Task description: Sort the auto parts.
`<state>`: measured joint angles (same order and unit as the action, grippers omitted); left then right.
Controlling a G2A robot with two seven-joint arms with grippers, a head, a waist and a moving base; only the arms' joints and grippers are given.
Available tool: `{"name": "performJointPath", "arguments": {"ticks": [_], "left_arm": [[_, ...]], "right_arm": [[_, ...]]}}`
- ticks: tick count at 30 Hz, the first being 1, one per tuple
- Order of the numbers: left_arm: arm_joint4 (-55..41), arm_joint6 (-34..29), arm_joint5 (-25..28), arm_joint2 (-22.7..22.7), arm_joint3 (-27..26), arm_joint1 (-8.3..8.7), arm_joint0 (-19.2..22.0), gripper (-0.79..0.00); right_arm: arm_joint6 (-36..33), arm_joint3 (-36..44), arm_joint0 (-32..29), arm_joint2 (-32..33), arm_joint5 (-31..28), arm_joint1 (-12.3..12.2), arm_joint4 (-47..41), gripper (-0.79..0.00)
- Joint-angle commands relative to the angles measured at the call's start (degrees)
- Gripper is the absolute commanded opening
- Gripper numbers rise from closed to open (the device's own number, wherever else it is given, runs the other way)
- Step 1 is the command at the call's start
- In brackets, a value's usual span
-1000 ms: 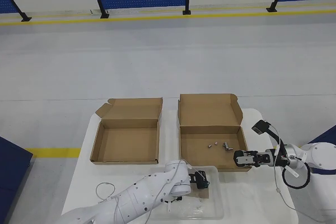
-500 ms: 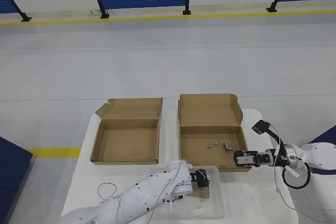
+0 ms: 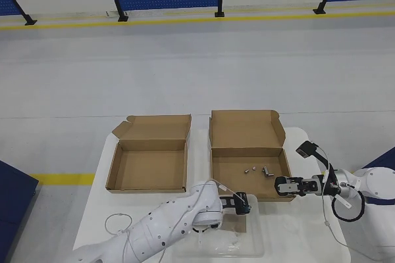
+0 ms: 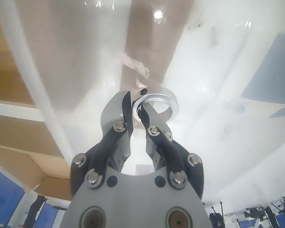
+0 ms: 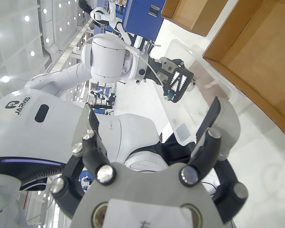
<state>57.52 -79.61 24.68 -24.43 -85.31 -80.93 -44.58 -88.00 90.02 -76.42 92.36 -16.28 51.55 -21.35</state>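
Left gripper (image 4: pixel 135 105) clamps the metal ring (image 4: pixel 160 92), one finger inside it, seemingly above the clear bin (image 4: pixel 216 48).

I have the left gripper (image 3: pixel 242 204) climbing off the floor of the clear bin (image 3: pixel 258 231), metal ring (image 4: pixel 156 105) pinched between its fingers. The bin's far rim is still ahead of the claw, with the cardboard box (image 3: pixel 227 176) beyond it.

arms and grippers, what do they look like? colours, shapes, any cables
The left arm and right arm have glossy white rounded shells, each trailing a thin white cable. The left gripper and right gripper share a grey metal base plate, black linkage fingers with silver bolts, and ribbed black pads.
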Motion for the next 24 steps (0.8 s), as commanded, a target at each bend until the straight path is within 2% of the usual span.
{"name": "performJointPath", "arguments": {"ticks": [1, 5, 13, 15, 18, 24], "left_arm": [[-1.4, -1.3, -1.3, -0.4, -2.3, 1.10, 0.6, -0.785], [-4.7, -3.5, -3.5, -0.1, -7.6, 3.17, 3.0, -0.785], [-4.7, -3.5, -3.5, -0.1, -7.6, 3.17, 3.0, -0.785], [-5.3, 1.0, -3.2, -0.9, -6.1, 3.43, 1.4, -0.785], [-8.1, 8.2, -0.4, -4.8, -4.4, 4.59, -0.5, -0.785], [-11.3, 22.2, 11.8, -15.6, -6.1, 8.84, -7.7, -0.785]], "right_arm": [[0.0, 0.0, 0.0, 0.0, 0.0, 0.0, 0.0, 0.000], [0.0, 0.0, 0.0, 0.0, 0.0, 0.0, 0.0, 0.000], [0.0, 0.0, 0.0, 0.0, 0.0, 0.0, 0.0, 0.000], [0.0, 0.0, 0.0, 0.0, 0.0, 0.0, 0.0, 0.000], [0.0, 0.0, 0.0, 0.0, 0.0, 0.0, 0.0, 0.000], [0.0, 0.0, 0.0, 0.0, 0.0, 0.0, 0.0, 0.000]]}}
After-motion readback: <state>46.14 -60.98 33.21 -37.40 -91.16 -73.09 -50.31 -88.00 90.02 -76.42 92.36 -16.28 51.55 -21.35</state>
